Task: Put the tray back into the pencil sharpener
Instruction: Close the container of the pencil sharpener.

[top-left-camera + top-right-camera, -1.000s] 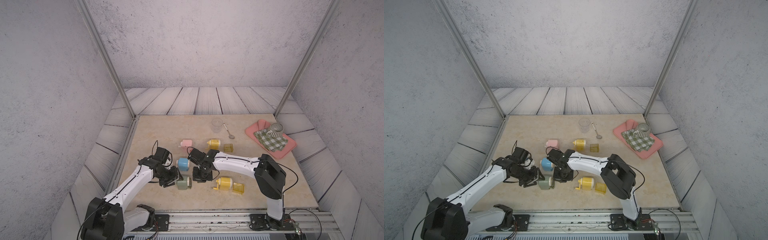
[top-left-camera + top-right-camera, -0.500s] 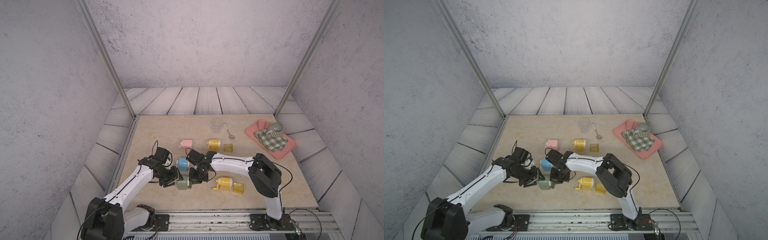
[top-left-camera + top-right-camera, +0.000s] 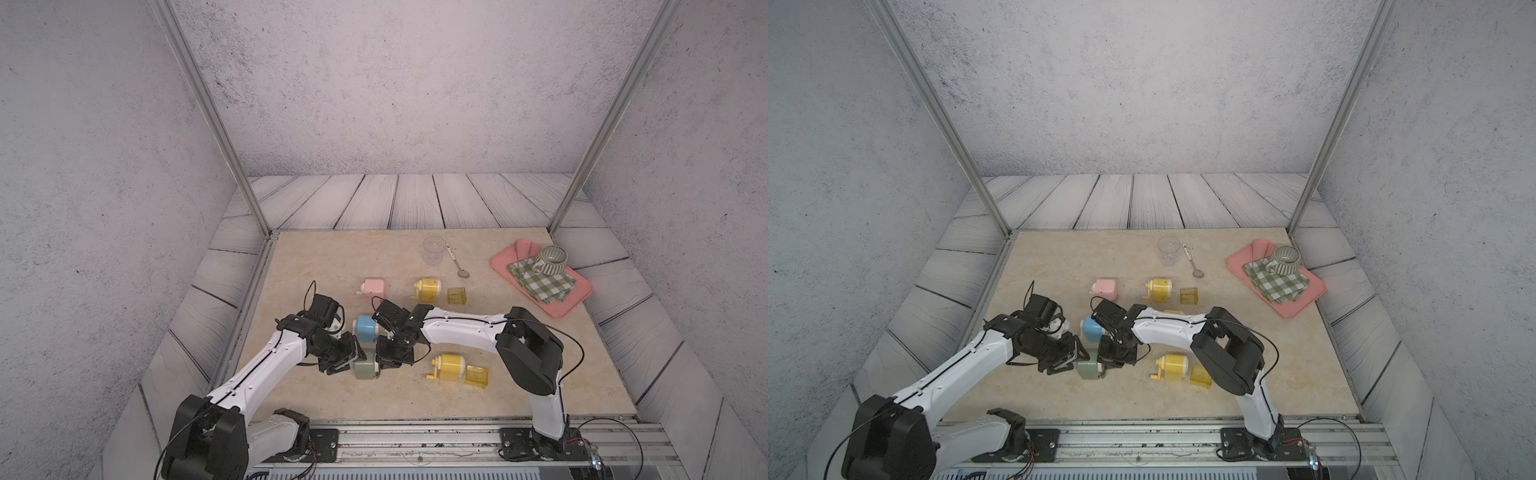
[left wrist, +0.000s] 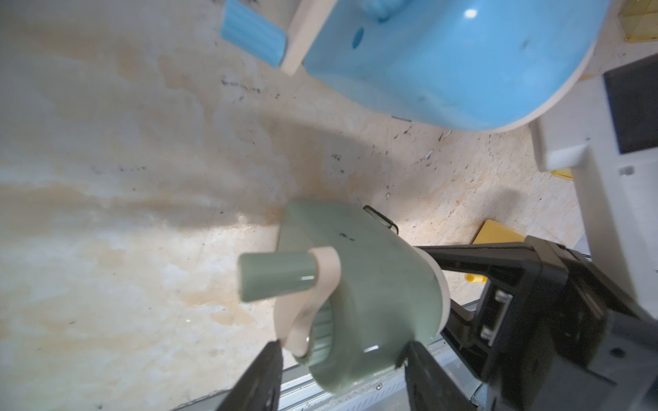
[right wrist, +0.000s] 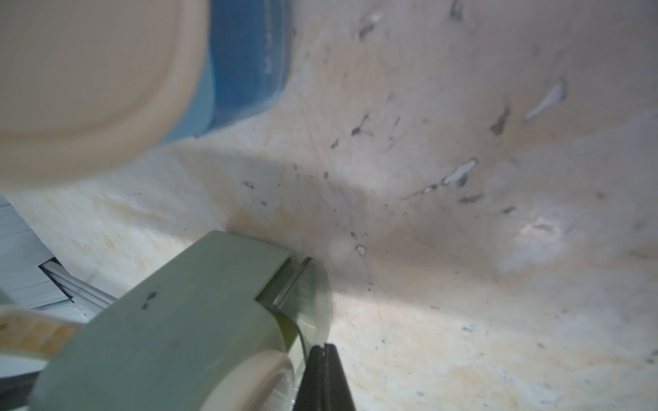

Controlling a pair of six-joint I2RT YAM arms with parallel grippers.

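Sage-green and cream, a small plastic crank pencil sharpener [image 3: 365, 370] is sitting on the beige stone-look tabletop [image 3: 332, 257], towards its front edge. The left gripper [image 4: 341, 363] is grasping it. In the left wrist view its two black fingers [image 4: 263, 377] are clamping the rounded body from either side, close behind the cream crank arm and its green knob. The translucent green tray [image 5: 308, 302] is sitting partway in the slot at the sharpener's other end, with its outer end protruding from the body. The right gripper [image 5: 323, 350] is clenched with nothing between its jaws, and its joined tips are touching the tray's outer face. In a top view the two grippers are facing each other across the sharpener from opposite sides.

A sky-blue plastic sharpener [image 3: 365, 326] is standing just behind the green one, apart from it. Farther back, a pink sharpener [image 3: 372, 287] and a yellow sharpener [image 3: 430, 289] are sitting, the latter with a yellow see-through drawer [image 3: 456, 296] beside it. A second yellow sharpener [image 3: 451, 366] and its drawer [image 3: 476, 375] are lying to the right of the green one. At the far right, a pink plastic serving tray [image 3: 577, 299] is carrying a green checked cloth [image 3: 544, 284] and a striped ceramic mug [image 3: 550, 259]. A clear plastic cup [image 3: 434, 249] and a metal spoon [image 3: 457, 259] are resting near the back.
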